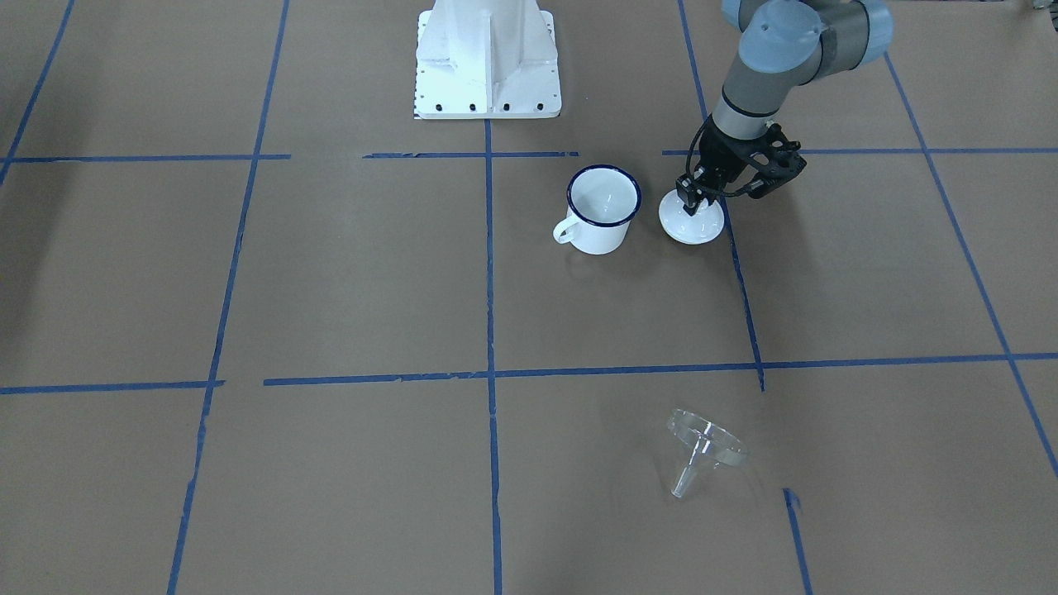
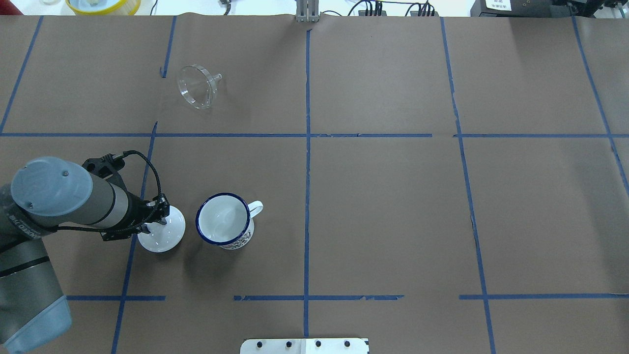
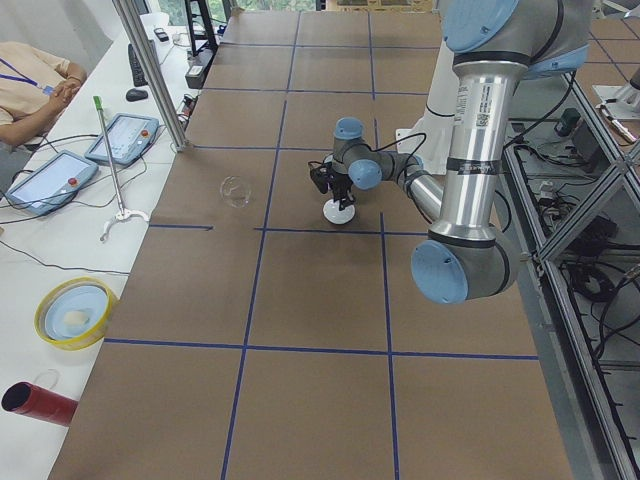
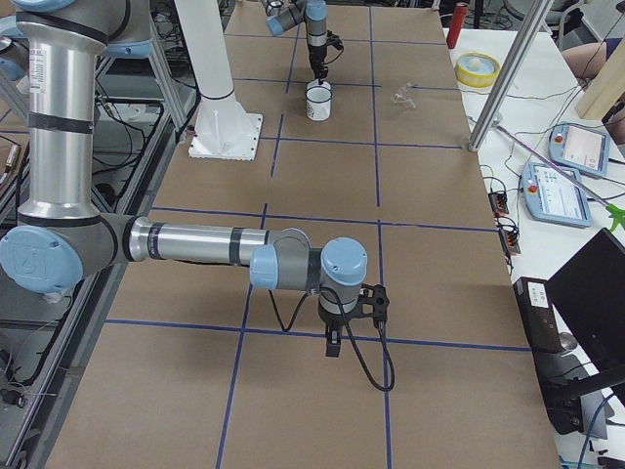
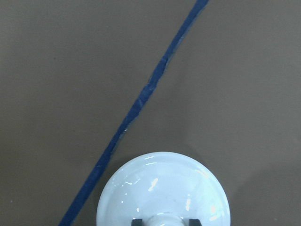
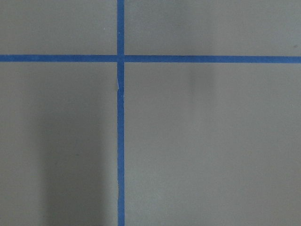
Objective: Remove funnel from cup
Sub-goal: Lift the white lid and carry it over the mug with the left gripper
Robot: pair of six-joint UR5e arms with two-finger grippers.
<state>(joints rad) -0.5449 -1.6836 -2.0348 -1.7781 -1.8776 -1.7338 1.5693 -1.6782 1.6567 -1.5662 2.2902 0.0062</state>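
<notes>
Brown paper crossed with blue tape [image 1: 489,273] covers the table [image 1: 331,289]. Nearest the robot's base stands the cup [image 1: 603,211], upright, handle turned away from the left arm, nothing visible inside it. Just beside it, apart from its wall, a white domed lid [image 1: 693,225] sits flat on the paper. The left gripper [image 1: 693,201] is down over it, and the wrist view shows its fingers narrow, one on each side of the knob [image 5: 163,220], seemingly pinching it.

Much farther out, well apart from both, the funnel [image 1: 705,446] lies tipped on its rim, spout pointing sideways. Judged from this, the lid is just being picked up.

The right gripper [image 4: 334,344] hangs over bare paper off to the robot's right. A side view shows it, its fingers spread.

The risks sit with the lid. If the pinch on the small rounded knob is off-centre, the lid could slip or swing when lifted. Carried sideways too low, it could knock the cup, which stands close. The funnel, resting on a curved edge, would likely roll if bumped.
</notes>
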